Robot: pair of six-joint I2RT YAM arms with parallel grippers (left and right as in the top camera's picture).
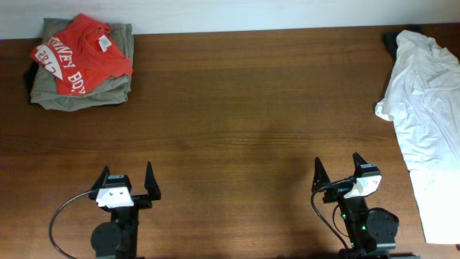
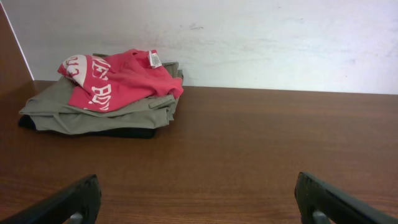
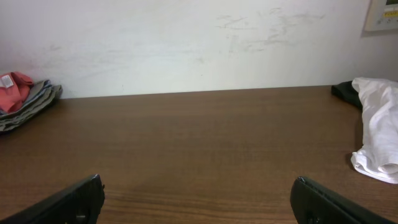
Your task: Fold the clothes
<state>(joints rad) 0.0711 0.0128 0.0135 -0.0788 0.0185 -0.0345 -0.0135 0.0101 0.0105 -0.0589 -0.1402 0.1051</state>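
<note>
My two arms sit at the near edge of a brown wooden surface (image 1: 244,115). My left pincer (image 1: 126,176) and right pincer (image 1: 337,171) are both spread wide and grasp nothing; they are well apart from every piece of cloth.

The red-orange shirt (image 1: 83,52) lies in the far left corner. It is folded into a compact bundle with its white neck label on top, and it rests on a folded olive garment (image 1: 79,97). I judge that it sits there as a finished piece, stacked out of the way so the middle stays free for work.

Along the right edge lies a rumpled white cloth (image 1: 424,108), unfolded and probably waiting its turn.

Several things are hard to make out. The shirt's white lettering is bent by the folds, so I cannot read it whole. My left wrist view shows a thin dark layer (image 2: 121,132) under the olive garment, but I cannot tell what it is. The white cloth runs off the right edge of the overhead view. A dark item (image 1: 392,39) pokes out behind its far end, mostly covered. My wrist views show only my fingertips at the bottom corners.
</note>
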